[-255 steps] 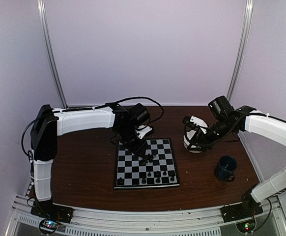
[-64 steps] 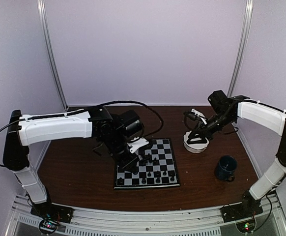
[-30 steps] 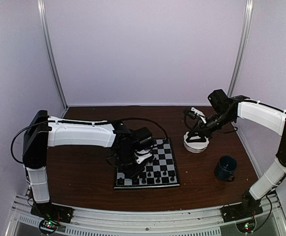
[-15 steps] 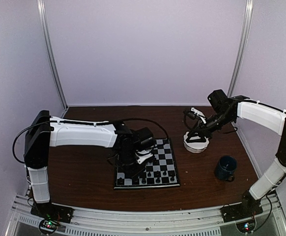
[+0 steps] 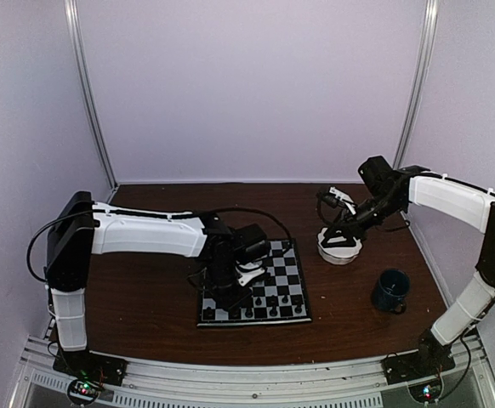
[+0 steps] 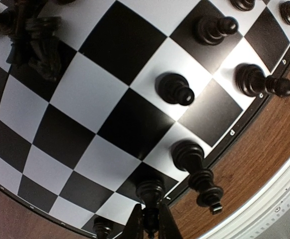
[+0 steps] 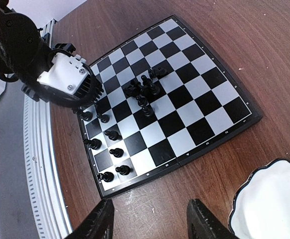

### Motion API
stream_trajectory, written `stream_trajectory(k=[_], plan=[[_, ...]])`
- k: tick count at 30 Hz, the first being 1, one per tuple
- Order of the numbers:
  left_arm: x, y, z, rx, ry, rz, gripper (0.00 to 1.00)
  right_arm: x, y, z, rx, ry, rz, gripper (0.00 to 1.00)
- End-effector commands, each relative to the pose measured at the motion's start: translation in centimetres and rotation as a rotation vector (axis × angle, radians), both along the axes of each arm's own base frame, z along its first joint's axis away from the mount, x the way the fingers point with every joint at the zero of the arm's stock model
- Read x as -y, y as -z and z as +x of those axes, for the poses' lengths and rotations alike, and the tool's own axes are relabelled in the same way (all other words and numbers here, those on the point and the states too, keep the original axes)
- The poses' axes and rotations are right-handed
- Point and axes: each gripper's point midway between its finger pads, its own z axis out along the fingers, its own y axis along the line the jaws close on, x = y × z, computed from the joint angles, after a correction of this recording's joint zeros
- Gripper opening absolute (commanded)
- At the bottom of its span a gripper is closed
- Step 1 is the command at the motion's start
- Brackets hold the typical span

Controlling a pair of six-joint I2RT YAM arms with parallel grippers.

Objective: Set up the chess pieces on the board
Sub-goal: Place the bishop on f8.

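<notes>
At the near edge of the board (image 7: 205, 107), toward its left corner, pinching one of the chess pieces (image 6: 151, 189) with the left gripper (image 6: 150, 225) nearly closed (others standing along that edge); hovering the right gripper (image 7: 151, 209) half open beside the white bowl (image 7: 272, 199)

Both arms are built of white shell links joined by black joint housings, as seen on the left arm (image 5: 145, 235) and the right arm (image 5: 447, 197). A black cable (image 5: 246, 210) is looped over the left wrist. Each base (image 5: 83, 389) is marked by small green and red lights. A white block (image 7: 65, 74) with screw holes is mounted on a ribbed black housing at the left wrist. The fingers (image 7: 101, 225) of the right pincer (image 7: 152, 224) are black, ridged and jagged.
</notes>
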Motion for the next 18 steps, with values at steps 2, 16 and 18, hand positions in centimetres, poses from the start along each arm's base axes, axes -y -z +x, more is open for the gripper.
stream_trajectory(k=[2, 16, 18], plan=[[0.5, 0.2, 0.6, 0.021, -0.002, -0.003, 0.08, -0.5, -0.5, 0.0, 0.002, -0.015, 0.020, 0.53], [0.7, -1.1, 0.9, 0.038, -0.003, -0.010, 0.26, -0.4, -0.6, -0.1, 0.004, -0.018, 0.023, 0.53], [0.8, -1.7, 1.0, 0.047, -0.004, -0.024, 0.28, -0.4, -0.7, -0.2, 0.005, -0.018, 0.023, 0.53]])
